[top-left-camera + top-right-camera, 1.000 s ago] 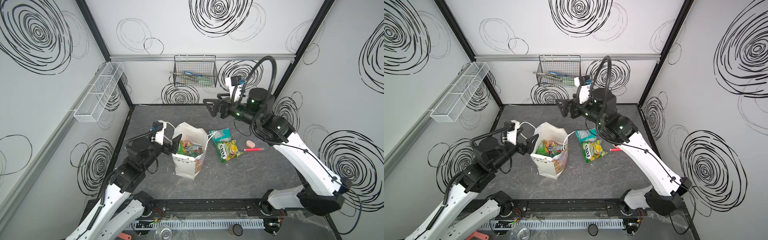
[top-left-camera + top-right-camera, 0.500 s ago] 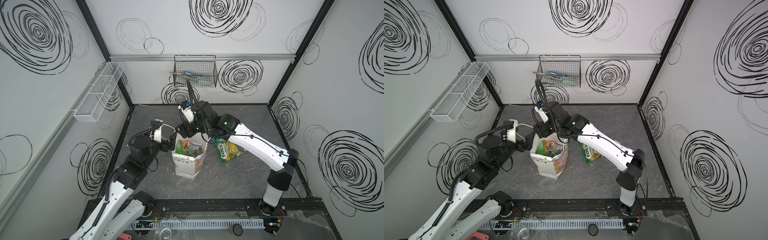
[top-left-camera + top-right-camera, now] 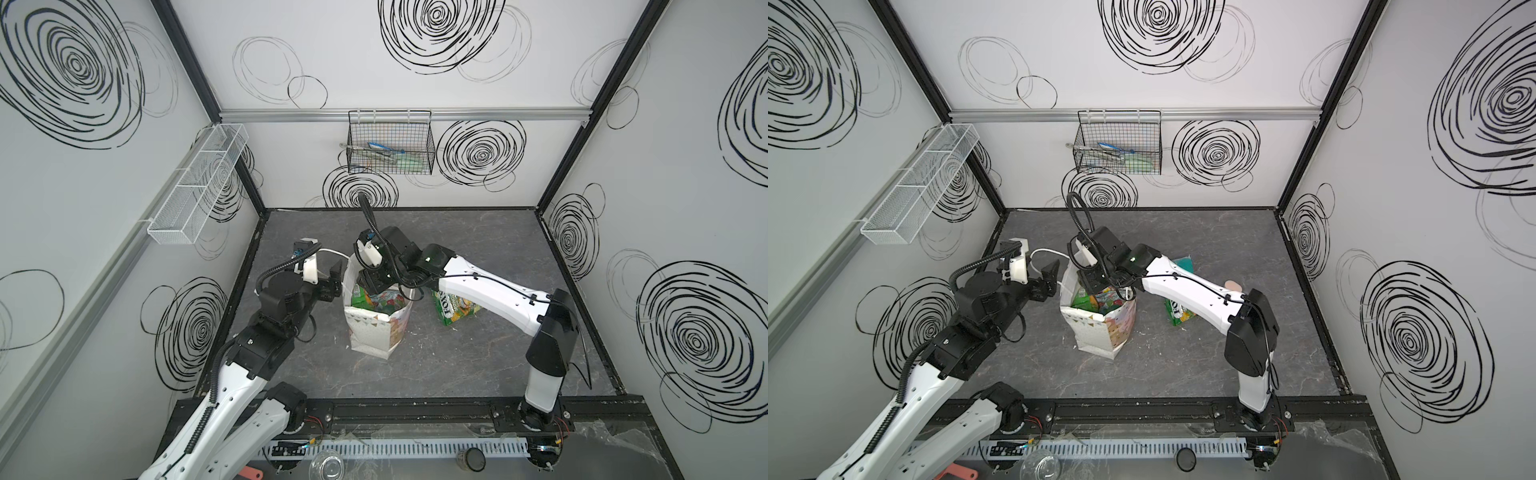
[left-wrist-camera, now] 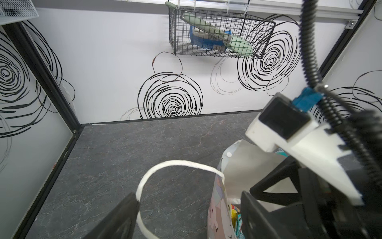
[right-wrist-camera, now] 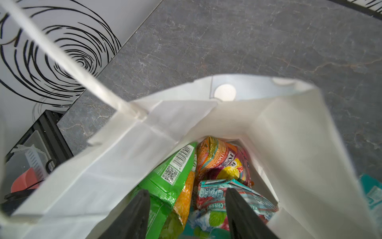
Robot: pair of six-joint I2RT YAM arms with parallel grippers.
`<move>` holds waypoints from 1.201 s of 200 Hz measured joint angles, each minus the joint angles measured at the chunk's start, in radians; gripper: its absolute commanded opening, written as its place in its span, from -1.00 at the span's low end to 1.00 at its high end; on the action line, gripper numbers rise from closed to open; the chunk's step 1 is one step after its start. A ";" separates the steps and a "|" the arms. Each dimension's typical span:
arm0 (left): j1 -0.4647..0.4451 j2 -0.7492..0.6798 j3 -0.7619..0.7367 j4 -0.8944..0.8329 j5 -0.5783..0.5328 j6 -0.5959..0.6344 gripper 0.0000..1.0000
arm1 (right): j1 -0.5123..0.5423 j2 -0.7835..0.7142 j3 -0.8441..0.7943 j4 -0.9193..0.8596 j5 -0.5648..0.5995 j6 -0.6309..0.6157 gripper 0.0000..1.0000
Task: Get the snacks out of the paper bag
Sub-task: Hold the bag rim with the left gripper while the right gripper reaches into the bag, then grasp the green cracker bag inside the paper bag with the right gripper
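**A:** Right tool: two black fingers, spread apart, pointing down into the bag. Nothing looks pinched between them. What sits where?

**B:** The bag stands upright in the middle of the worktop, mouth open. The snacks fill its bottom. A green packet stands on edge against one finger. A teal and red cherry packet lies under the other finger. An orange packet sits behind them. One FOX'S packet lies out on the worktop just beside the bag, partly hidden by the right arm.

**A:** And the left tool?

**B:** Open too. Its fingers seem to stand either side of the bag's near wall, one outside and one on the mouth side. The white cord loops between them. It grips neither wall nor cord.

**A:** So how should the pick go?

**B:** My judgement: shut the left tool on the wall first, so the light bag cannot lift or tip. Then take one packet only. The green one stands tallest and offers a thin top edge. Centre the fingers across that edge, sink a little, and close firmly on the crinkly film. Draw it straight up through the mouth, clear of the cord.

**A:** Risk?

**B:** Catching two packets, or snagging the paper.
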State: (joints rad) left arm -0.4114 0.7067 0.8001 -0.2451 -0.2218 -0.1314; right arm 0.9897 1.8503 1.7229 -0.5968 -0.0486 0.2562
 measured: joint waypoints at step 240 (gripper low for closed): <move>-0.012 0.004 -0.008 0.009 0.106 0.000 0.75 | 0.020 0.171 -0.097 0.082 0.054 0.068 0.65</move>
State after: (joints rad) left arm -0.4236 0.7105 0.7925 -0.2363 -0.1162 -0.1318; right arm 1.0096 2.0216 1.6260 -0.5144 0.0055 0.3237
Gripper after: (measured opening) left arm 0.869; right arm 0.845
